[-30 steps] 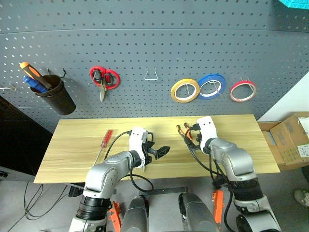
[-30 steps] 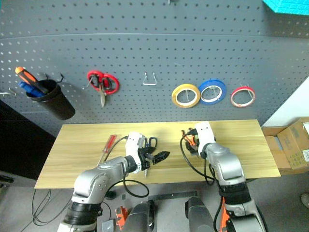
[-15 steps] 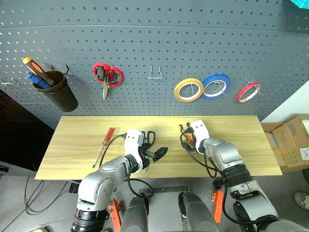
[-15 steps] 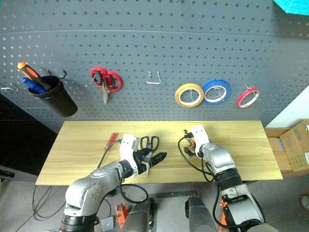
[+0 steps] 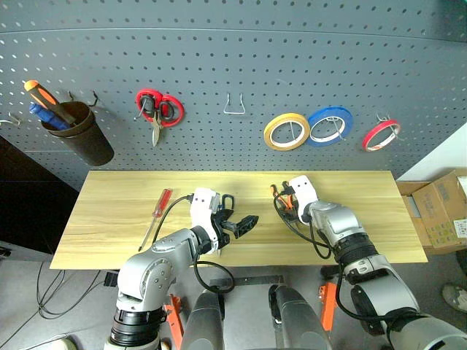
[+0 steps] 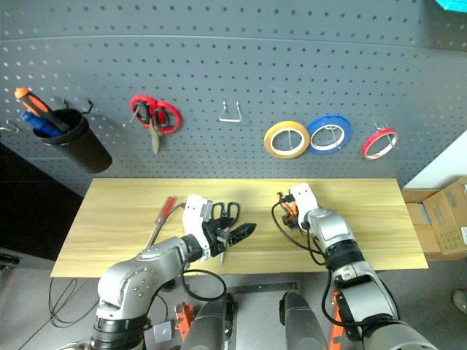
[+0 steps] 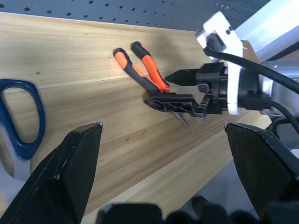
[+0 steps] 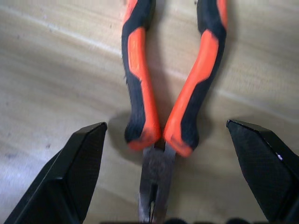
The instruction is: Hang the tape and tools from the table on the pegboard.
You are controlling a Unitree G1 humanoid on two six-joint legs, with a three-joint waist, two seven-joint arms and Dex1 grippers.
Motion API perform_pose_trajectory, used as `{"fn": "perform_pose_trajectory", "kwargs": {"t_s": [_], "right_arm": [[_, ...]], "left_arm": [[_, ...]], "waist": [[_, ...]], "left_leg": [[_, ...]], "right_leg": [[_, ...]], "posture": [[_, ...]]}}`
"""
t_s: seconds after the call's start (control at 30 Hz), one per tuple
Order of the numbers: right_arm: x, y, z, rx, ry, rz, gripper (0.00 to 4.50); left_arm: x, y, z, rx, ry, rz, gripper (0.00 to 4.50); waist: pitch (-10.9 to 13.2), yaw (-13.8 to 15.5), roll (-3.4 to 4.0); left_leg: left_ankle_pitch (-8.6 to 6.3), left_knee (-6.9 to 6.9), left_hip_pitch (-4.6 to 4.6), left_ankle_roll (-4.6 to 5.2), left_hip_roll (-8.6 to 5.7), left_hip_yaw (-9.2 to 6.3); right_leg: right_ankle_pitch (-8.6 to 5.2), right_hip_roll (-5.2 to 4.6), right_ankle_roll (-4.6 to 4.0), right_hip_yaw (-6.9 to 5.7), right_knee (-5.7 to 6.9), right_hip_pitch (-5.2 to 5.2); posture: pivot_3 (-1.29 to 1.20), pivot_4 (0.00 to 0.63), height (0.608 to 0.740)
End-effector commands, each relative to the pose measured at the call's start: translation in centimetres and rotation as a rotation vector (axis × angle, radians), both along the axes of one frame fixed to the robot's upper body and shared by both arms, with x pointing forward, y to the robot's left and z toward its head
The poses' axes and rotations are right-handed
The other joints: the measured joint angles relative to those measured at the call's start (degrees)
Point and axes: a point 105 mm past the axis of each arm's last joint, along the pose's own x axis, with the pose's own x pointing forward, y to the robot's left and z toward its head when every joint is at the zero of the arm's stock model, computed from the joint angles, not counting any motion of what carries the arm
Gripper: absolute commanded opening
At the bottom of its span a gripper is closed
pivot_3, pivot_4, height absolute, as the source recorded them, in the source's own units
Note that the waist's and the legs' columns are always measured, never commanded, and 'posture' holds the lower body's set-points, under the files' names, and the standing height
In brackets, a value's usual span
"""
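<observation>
The orange-and-black pliers (image 8: 168, 107) lie on the wooden table (image 5: 109, 197), handles pointing toward the pegboard (image 5: 219, 65). My right gripper (image 8: 164, 124) is open and low over them, one finger on each side of the pliers' joint. My left gripper (image 7: 162, 126) is open and empty, raised above the table beside the dark blue scissors (image 6: 228, 211). The red-handled screwdriver (image 5: 157, 217) lies further left on the table. The red tape (image 5: 381, 135) hangs on a hook at the pegboard's far right.
On the pegboard hang a yellow roll (image 5: 286, 131), a blue roll (image 5: 328, 125), red-handled scissors (image 5: 157, 111), a bare wire hook (image 5: 233, 108) and a dark cup (image 5: 76, 135) holding an orange-handled screwdriver. A cardboard box (image 5: 441, 211) stands right of the table.
My right gripper has moved forward and down, settling around the pliers. The left gripper has stayed nearly in place. The head view has shifted slightly.
</observation>
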Motion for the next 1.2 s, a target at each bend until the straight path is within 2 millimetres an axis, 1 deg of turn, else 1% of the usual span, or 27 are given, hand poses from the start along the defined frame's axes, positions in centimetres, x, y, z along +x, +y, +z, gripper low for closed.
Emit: {"fn": "perform_pose_trajectory", "kwargs": {"t_s": [0.03,0.1,0.2,0.27,0.33,0.4,0.43,0.6,0.63,0.73,0.77,0.87,0.97,1.07,1.1,1.13,1.2], "right_arm": [[0.0,0.4,-0.4,0.033,0.022,0.005,4.47],[-0.1,0.4,-0.7,0.041,0.039,-0.006,4.47],[-0.2,0.2,-1.0,0.063,0.068,-0.033,3.89],[-0.3,0.1,-1.0,0.063,0.076,-0.032,3.25],[-0.4,0.3,-0.9,0.051,0.059,0.004,2.6],[-0.6,0.4,-0.9,0.049,0.053,0.023,1.87],[-0.7,0.4,-0.9,0.049,0.051,0.028,1.68],[-0.9,0.3,-0.6,0.047,0.039,0.048,1.68],[-0.9,0.3,-0.5,0.042,0.031,0.057,1.68],[-1.3,0.0,0.1,0.007,-0.01,0.099,1.68],[-1.5,-0.2,0.9,0.003,-0.047,0.123,1.68],[-2.4,-0.6,3.5,0.009,-0.154,0.167,1.68],[-3.2,-0.7,5.5,0.028,-0.225,0.177,1.68],[-4.5,0.0,8.5,0.093,-0.317,0.2,1.68],[-4.7,0.2,9.3,0.11,-0.344,0.2,1.68],[-4.8,0.3,9.7,0.119,-0.357,0.197,1.68],[-5.2,1.0,11.7,0.174,-0.422,0.198,1.68]], "left_arm": [[-0.5,-0.4,1.4,-0.017,-0.044,-0.027,4.5],[-0.6,-0.4,1.4,-0.016,-0.042,-0.03,4.5],[-0.7,-0.4,1.4,-0.016,-0.037,-0.03,4.5],[-0.6,-0.4,1.4,-0.033,-0.027,-0.019,4.5],[-0.4,-0.5,1.6,-0.061,-0.017,-0.008,4.5],[-0.3,-0.7,1.7,-0.064,-0.02,-0.012,4.5],[-0.2,-0.8,1.7,-0.064,-0.02,-0.015,4.5],[0.2,-1.2,1.8,-0.062,-0.024,-0.033,4.5],[0.3,-1.2,1.8,-0.062,-0.025,-0.033,4.5],[0.6,-1.2,2.1,-0.065,-0.038,-0.037,4.5],[0.7,-1.3,2.5,-0.076,-0.05,-0.048,4.5],[1.0,-1.7,3.9,-0.121,-0.086,-0.079,4.5],[1.3,-1.5,5.2,-0.168,-0.107,-0.08,4.5],[1.8,-0.4,7.7,-0.218,-0.162,-0.037,4.5],[2.0,-0.1,8.4,-0.226,-0.177,-0.029,4.5],[2.1,0.1,8.7,-0.228,-0.182,-0.025,4.5],[2.3,1.0,10.7,-0.253,-0.229,-0.01,4.5]], "waist": [[0.0,0.0,0.01],[0.0,0.0,0.0],[0.0,0.1,0.0],[0.0,0.1,0.0],[0.0,0.1,0.0],[0.0,0.1,0.0],[0.0,0.0,0.0],[0.0,0.0,0.0],[0.0,0.0,0.0],[0.0,0.0,0.0],[0.0,0.0,0.0],[0.0,0.4,0.01],[0.0,0.2,0.0],[-0.1,0.0,0.0],[-0.1,-0.1,0.0],[-0.1,-0.1,0.02],[-0.2,0.0,-0.01]], "left_leg": [[0.0,-0.03,-0.03,0.01,0.01,-0.01],[-0.03,-0.05,-0.07,0.03,0.01,-0.02],[-0.08,-0.04,-0.12,0.04,0.01,-0.02],[-0.1,-0.04,-0.13,0.05,0.01,-0.02],[-0.12,-0.05,-0.13,0.06,0.01,-0.02],[-0.13,-0.05,-0.14,0.06,0.01,-0.02],[-0.14,-0.05,-0.14,0.06,0.01,-0.02],[-0.15,-0.07,-0.15,0.04,0.01,-0.02],[-0.16,-0.07,-0.15,0.03,0.01,-0.02],[-0.18,-0.09,-0.16,0.02,0.01,-0.02],[-0.19,-0.09,-0.18,0.01,0.01,-0.05],[-0.2,-0.09,-0.3,-0.02,-0.03,-0.12],[-0.21,-0.06,-0.37,-0.04,-0.06,-0.09],[-0.21,-0.05,-0.36,-0.05,-0.04,-0.12],[-0.21,-0.06,-0.36,-0.05,-0.01,-0.17],[-0.21,-0.05,-0.36,-0.05,0.01,-0.24],[-0.2,-0.05,-0.36,-0.07,0.02,-0.32]], "right_leg": [[0.01,0.0,0.01,-0.02,-0.06,0.0],[0.03,0.0,0.04,-0.03,-0.18,0.01],[0.04,-0.01,0.05,-0.03,-0.29,0.02],[0.04,-0.01,0.05,-0.03,-0.33,0.02],[0.02,-0.01,0.03,-0.04,-0.35,0.02],[0.03,-0.01,0.04,-0.05,-0.37,0.02],[0.03,-0.01,0.04,-0.05,-0.37,0.02],[0.03,-0.01,0.06,-0.06,-0.38,0.01],[0.03,-0.01,0.06,-0.05,-0.39,0.01],[0.03,-0.01,0.11,-0.06,-0.41,0.0],[0.02,-0.01,0.13,-0.1,-0.41,-0.01],[0.0,-0.04,0.2,-0.16,-0.42,-0.06],[0.02,-0.09,0.25,-0.15,-0.43,-0.12],[0.02,-0.09,0.26,-0.2,-0.39,-0.12],[0.02,-0.06,0.26,-0.25,-0.38,-0.13],[0.02,-0.03,0.26,-0.31,-0.37,-0.13],[0.03,-0.02,0.25,-0.4,-0.34,-0.11]], "posture": [[0.11,0.324,0.74],[0.11,0.327,0.74],[0.1,0.328,0.74],[0.1,0.326,0.74],[0.1,0.32,0.74],[0.09,0.313,0.74],[0.09,0.311,0.74],[0.08,0.307,0.74],[0.07,0.299,0.74],[0.07,0.289,0.74],[0.07,0.275,0.74],[0.06,0.258,0.74],[0.06,0.236,0.74],[0.05,0.203,0.74],[0.05,0.191,0.74],[0.05,0.185,0.74],[0.06,0.172,0.74]]}}
